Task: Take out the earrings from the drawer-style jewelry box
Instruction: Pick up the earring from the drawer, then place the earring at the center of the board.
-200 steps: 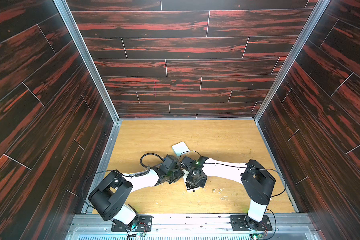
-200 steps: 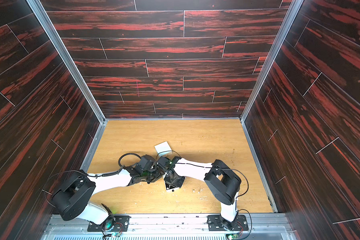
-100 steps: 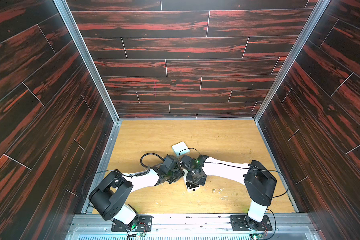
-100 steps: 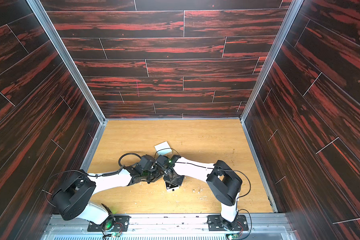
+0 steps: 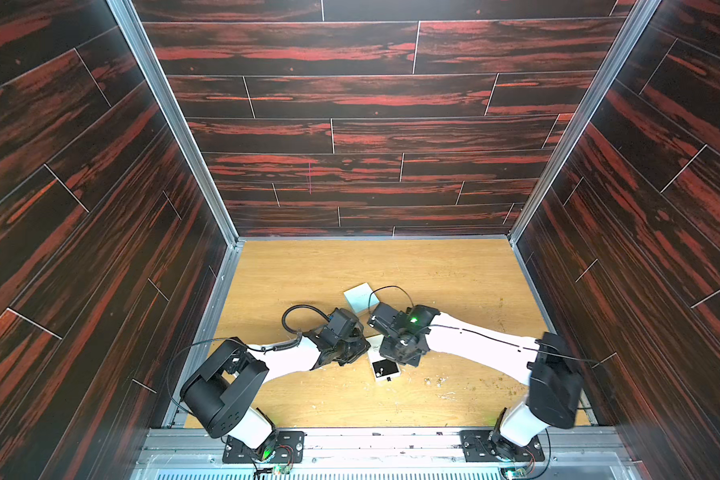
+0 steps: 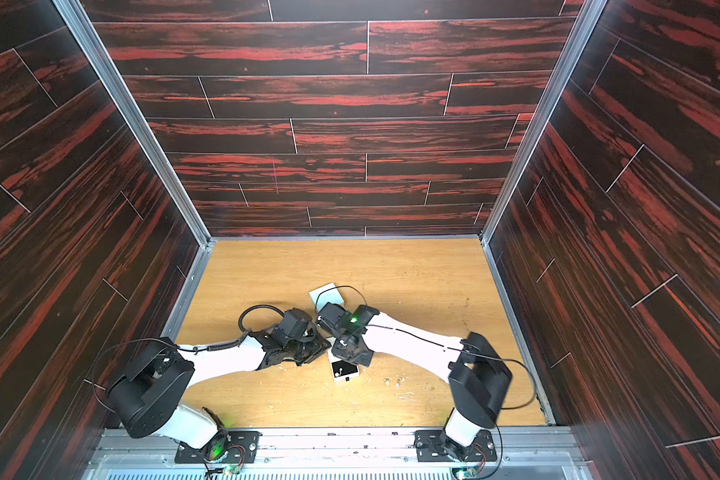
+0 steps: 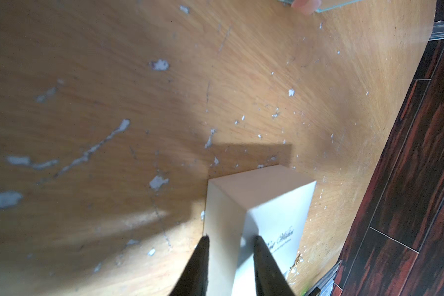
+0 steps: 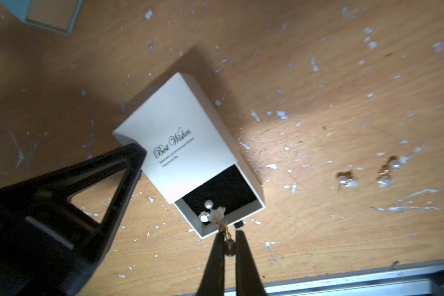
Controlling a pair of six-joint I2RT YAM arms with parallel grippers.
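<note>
A pearl earring [image 8: 219, 214], pinched by its gold wire in the right tool [image 8: 228, 233], hangs at the open drawer [image 8: 223, 189] of the jewelry box [image 8: 180, 133], which the left tool [image 7: 231, 237] clamps. So thin a hold may slip, dropping it back inside.

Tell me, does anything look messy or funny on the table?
Yes. The wooden table is scuffed all over with pale chipped flecks. Some pearly earrings lie loose on it, away from the white box, whose drawer sits half open.
</note>
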